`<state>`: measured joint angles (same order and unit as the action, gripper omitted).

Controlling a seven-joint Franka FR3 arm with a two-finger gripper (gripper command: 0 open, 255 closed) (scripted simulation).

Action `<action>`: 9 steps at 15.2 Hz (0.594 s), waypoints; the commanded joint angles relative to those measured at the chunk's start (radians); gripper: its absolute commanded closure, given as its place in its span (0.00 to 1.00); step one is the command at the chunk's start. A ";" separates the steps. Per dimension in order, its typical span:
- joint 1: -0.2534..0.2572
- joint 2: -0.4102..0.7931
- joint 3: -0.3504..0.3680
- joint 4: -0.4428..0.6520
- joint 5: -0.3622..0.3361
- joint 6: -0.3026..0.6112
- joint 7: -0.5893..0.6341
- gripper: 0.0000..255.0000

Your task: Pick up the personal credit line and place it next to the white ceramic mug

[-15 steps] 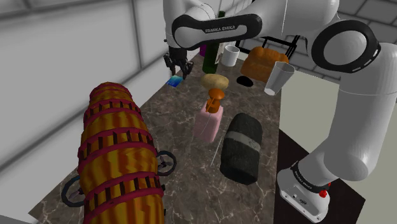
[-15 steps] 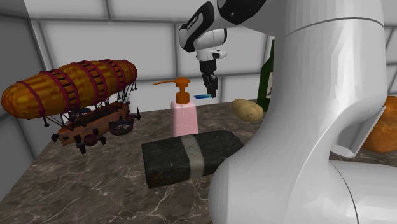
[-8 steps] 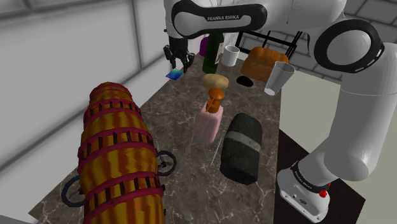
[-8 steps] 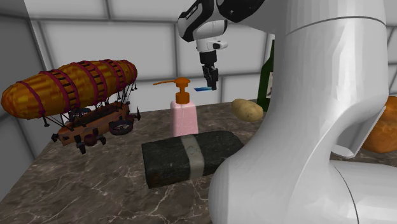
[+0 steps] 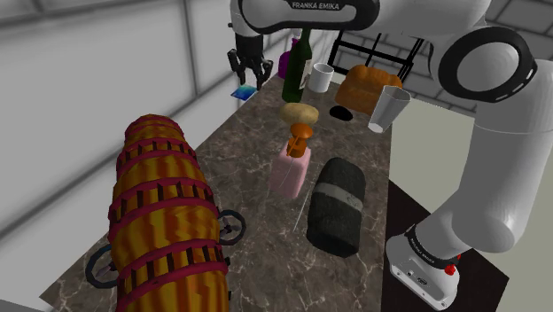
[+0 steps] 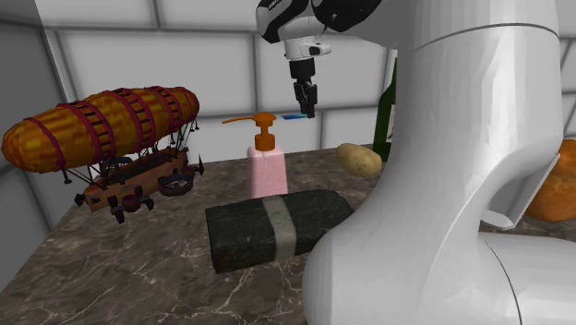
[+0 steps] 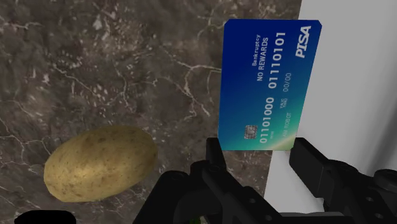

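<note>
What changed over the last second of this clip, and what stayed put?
The gripper has risen, carrying the blue card higher above the marble counter. The card stays clasped between its fingers. The white mug, potato, pink soap dispenser and model airship have not moved.

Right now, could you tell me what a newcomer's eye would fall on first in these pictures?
The huge orange-and-maroon striped airship model dominates the shoulder view's lower left, on the dark marble counter. Next comes the glossy blue credit card, clasped in the black jaws, held above the counter's far end near a tan potato.
</note>
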<state>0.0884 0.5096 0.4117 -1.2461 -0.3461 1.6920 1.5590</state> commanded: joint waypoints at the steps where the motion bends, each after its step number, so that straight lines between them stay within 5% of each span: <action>1: 0.006 0.007 0.000 0.041 -0.001 -0.033 -0.007 1.00; 3: 0.011 0.011 0.000 0.069 -0.001 -0.058 -0.011 1.00; 9: -0.127 -0.120 -0.015 -0.125 0.047 0.033 -0.122 1.00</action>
<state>-0.0131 0.4177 0.3989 -1.3284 -0.3092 1.7045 1.4568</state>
